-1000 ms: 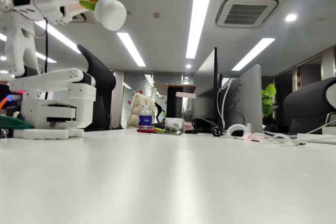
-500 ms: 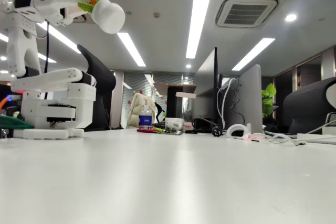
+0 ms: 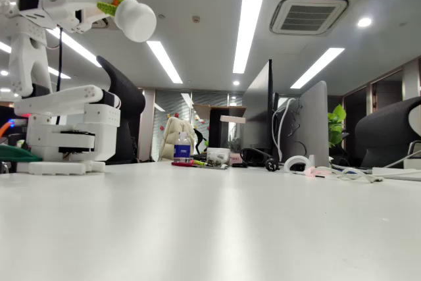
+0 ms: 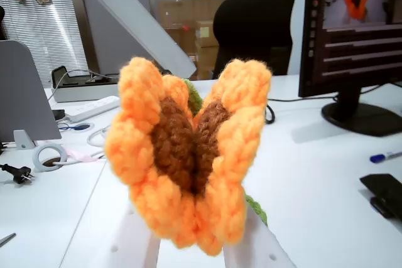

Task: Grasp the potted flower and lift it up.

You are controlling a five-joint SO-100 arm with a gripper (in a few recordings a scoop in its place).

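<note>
Potted flower (image 3: 125,6) held high above the surface (image 3: 217,222), bloom folded (image 4: 188,155), pot tilted outward. Squeezed by the tool (image 3: 108,6), clamped across the petals rather than the pot. Lift apparently done; grip looks soft, possibly slippery.

You won't find any readable text here: the label on the water bottle (image 3: 182,146) at the far edge of the desk is too small to make out.
</note>
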